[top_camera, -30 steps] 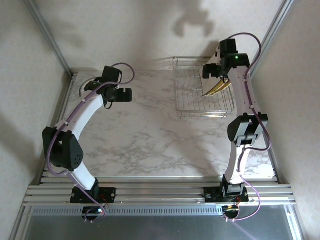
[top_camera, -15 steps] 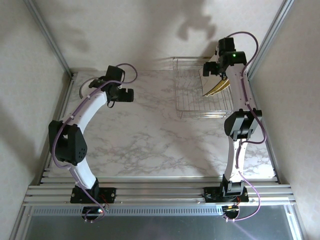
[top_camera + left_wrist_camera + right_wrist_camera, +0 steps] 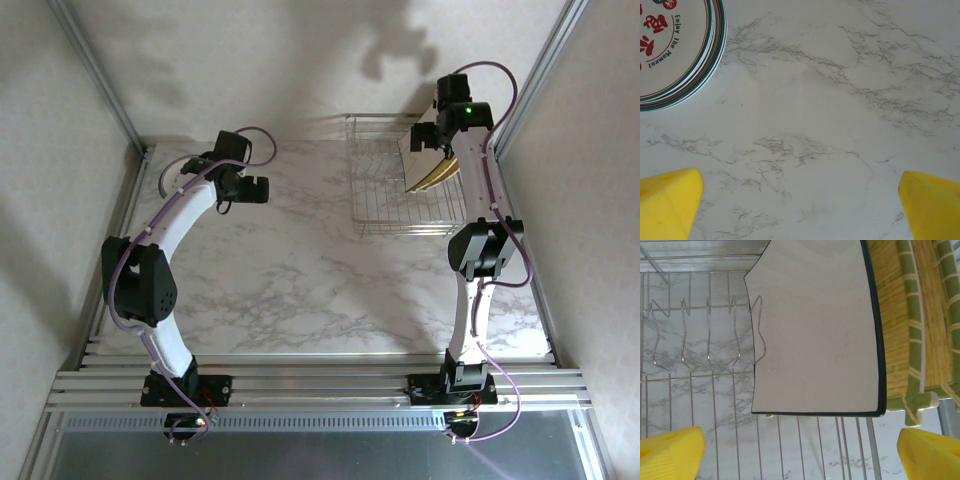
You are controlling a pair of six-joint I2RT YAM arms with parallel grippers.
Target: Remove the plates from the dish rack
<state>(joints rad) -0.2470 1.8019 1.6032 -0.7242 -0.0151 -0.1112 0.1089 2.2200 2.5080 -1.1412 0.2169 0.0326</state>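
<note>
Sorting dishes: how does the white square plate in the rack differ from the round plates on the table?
The white square plate stands on edge in the dish rack; the round plates lie stacked on the table. The square plate is plain; the round plates carry red lettering. Both have dark rims.

Bench: you are looking at a white marble-veined top, lying flat. Rails: silver aluminium bars are running along its near edge. Walls: pale textured panels are enclosing three sides.
</note>
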